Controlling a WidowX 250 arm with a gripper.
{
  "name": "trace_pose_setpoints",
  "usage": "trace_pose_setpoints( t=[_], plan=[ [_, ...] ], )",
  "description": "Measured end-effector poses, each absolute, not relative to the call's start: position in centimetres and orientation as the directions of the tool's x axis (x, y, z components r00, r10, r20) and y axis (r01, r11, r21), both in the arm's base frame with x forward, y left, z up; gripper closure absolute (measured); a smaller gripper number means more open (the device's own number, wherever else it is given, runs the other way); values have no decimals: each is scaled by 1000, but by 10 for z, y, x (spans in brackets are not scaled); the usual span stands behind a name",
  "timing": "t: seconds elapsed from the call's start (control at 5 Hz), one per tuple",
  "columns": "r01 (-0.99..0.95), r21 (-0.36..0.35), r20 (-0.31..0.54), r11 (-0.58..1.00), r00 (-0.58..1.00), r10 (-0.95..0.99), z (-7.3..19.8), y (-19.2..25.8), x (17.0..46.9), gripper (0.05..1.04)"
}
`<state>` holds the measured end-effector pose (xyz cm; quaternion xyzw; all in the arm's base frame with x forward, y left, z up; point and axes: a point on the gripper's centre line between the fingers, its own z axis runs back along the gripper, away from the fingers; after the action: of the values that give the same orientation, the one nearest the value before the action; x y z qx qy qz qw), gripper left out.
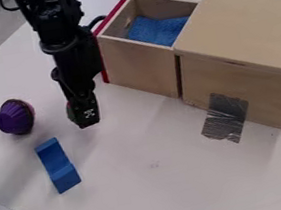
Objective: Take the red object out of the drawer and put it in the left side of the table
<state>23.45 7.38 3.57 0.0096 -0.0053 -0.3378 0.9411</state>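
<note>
Placing step, apparently: small red-and-green object (71, 112), partly hidden, at the black 2-finger gripper (85, 119), outside the open wooden drawer (140, 67) (whether gripped, I cannot tell). Next: lower if held, release.

- We see the drawer (138, 68) at upper centre, left of the box (245, 23), cloth (156, 31) inside.
- At left, we have the toy cupcake (15, 119) behind the block (58, 166).
- We find tape (225, 117) across box and table (151, 191).
</note>
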Motion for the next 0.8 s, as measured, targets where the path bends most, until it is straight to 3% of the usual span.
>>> trace_pose_setpoints(
  t=[0.2,0.6,0.8],
  plan=[
    [639,21,-1,769,769,-640,34,73,240,316],
    [648,-81,-111,757,749,-653,9,74,249,316],
    [642,-87,-132,762,751,-647,3,76,259,316]
  ],
)
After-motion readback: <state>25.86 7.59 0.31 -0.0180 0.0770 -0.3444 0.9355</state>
